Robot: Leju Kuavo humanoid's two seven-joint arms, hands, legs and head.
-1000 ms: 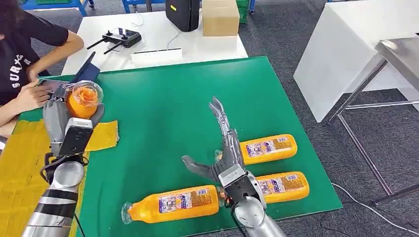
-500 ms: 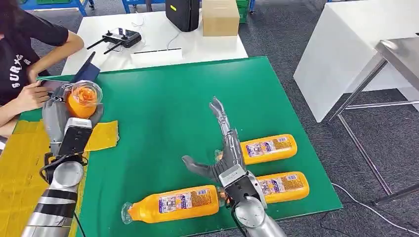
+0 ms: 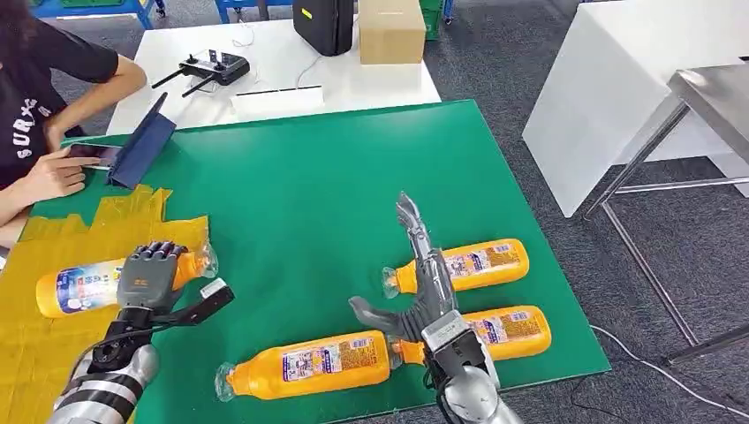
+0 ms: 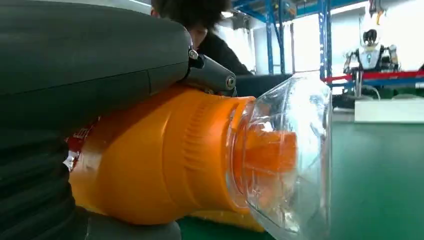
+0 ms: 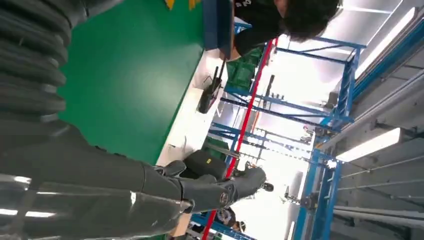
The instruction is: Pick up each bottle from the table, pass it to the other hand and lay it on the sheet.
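The left robot hand (image 3: 148, 276) held an orange plastic bottle with a clear cap (image 3: 84, 284) just above the crinkly yellow sheet (image 3: 40, 340). The right robot hand (image 3: 422, 276) (fingers spread, holding nothing) hovered above three more orange bottles (image 3: 309, 362) on the green bench (image 3: 291, 194).

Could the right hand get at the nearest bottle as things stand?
Probably yes: the right hand is open and holds nothing, the nearest bottle lies right beside it, uncovered on the green table.

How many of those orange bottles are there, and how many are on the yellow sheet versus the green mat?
Just above the yellow sheet: 1, the bottle under the left hand
On the green mat: 3
Total: 4 bottles
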